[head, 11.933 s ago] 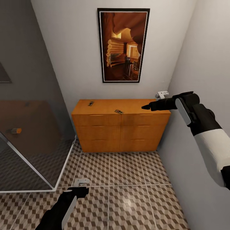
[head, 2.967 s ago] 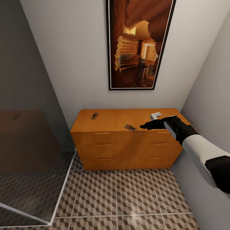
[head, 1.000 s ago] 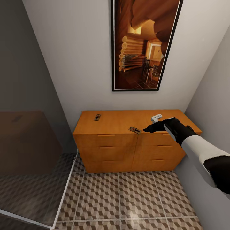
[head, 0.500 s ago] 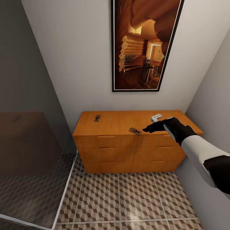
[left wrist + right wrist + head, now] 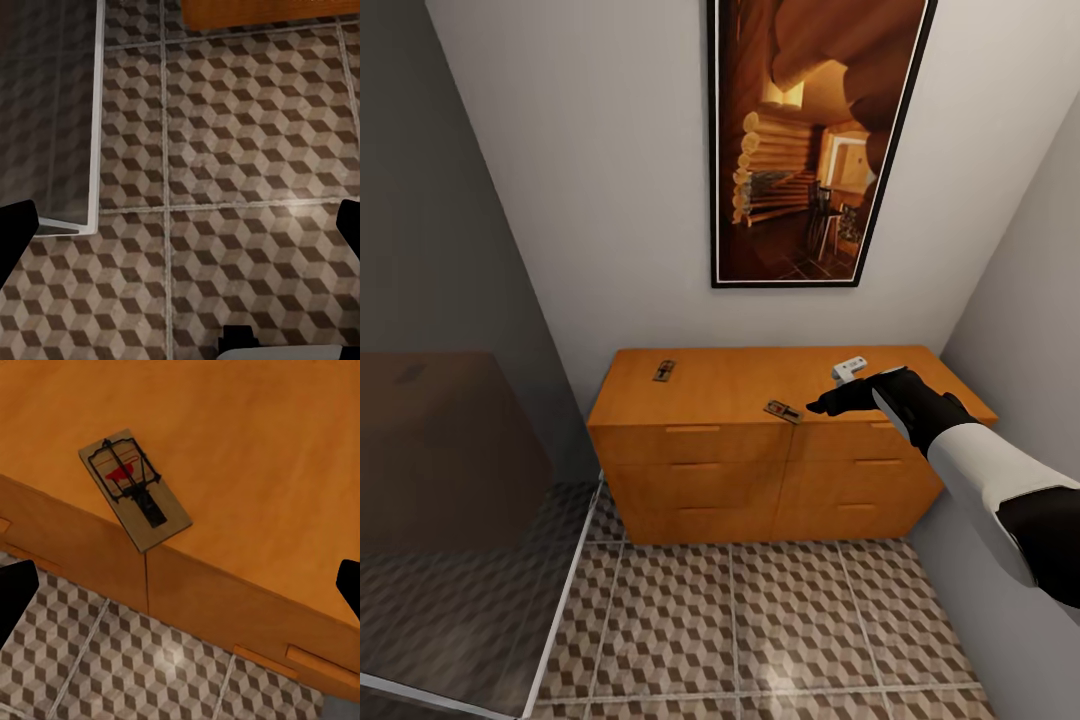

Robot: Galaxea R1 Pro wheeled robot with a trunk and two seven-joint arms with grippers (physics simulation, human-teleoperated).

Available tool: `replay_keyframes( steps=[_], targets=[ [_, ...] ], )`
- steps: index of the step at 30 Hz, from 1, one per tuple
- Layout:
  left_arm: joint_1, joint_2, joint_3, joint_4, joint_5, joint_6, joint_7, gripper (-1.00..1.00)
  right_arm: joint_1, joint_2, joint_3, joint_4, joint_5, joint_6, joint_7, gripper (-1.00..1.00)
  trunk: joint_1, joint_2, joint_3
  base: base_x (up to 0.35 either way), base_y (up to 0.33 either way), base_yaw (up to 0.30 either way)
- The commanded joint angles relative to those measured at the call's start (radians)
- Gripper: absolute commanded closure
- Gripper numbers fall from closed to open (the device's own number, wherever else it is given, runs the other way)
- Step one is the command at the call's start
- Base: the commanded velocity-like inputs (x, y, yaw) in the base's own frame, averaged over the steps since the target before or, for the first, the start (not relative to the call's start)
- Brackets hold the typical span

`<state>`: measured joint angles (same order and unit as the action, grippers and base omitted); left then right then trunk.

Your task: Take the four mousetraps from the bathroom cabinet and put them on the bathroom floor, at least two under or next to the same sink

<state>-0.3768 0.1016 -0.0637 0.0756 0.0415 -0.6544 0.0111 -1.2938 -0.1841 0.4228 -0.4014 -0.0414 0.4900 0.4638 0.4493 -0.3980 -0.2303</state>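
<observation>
The orange-brown cabinet [image 5: 760,470] stands against the back wall. Two mousetraps lie on its top: one near the back left [image 5: 664,370], one at the front edge near the middle [image 5: 782,410]. That front mousetrap [image 5: 135,487] slightly overhangs the cabinet's edge [image 5: 247,577] and shows dark wire and a red mark. My right gripper [image 5: 820,406] hovers just right of it, a little above the top, open [image 5: 180,592] and holding nothing. My left gripper [image 5: 180,232] is open over the cube-patterned bathroom floor [image 5: 247,150]. The bathroom sink is out of view.
A glass shower partition [image 5: 460,450] with a white frame [image 5: 96,112] bounds the floor on the left. A grey wall [image 5: 1020,330] closes in right of the cabinet. A tall framed picture [image 5: 810,140] hangs above it. Tiled floor [image 5: 760,620] spreads before the drawers.
Nothing has moved in the last half second. Over the earlier frames the view closed in on the cabinet and my right gripper came down nearer the front mousetrap.
</observation>
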Motion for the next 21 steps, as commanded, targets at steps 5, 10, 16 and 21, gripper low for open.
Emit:
replay_keyframes(
  steps=[5,10,16,21],
  targets=[
    [-0.002,0.000,-0.006,0.004,0.004,-0.007,0.001,-1.00,-0.001,-0.001,0.004,0.000,-0.006,0.006,0.002,-1.00,0.001,-0.002,-0.002,0.081,0.033,0.000],
    [-0.002,0.000,-0.007,0.004,0.004,-0.007,0.001,-1.00,-0.001,-0.001,0.004,0.002,-0.006,0.005,0.002,-1.00,0.001,-0.002,-0.002,0.101,0.044,0.000],
    [-0.002,0.000,-0.007,0.004,0.004,-0.006,0.001,-1.00,-0.001,-0.001,0.004,0.004,-0.006,0.004,0.002,-1.00,0.001,-0.002,-0.002,0.026,0.008,0.000],
    [-0.002,0.000,-0.007,0.004,0.004,-0.006,0.001,-1.00,-0.001,-0.001,0.004,0.005,-0.006,0.004,0.002,-1.00,0.001,-0.002,-0.002,0.002,0.001,0.000]
  ],
)
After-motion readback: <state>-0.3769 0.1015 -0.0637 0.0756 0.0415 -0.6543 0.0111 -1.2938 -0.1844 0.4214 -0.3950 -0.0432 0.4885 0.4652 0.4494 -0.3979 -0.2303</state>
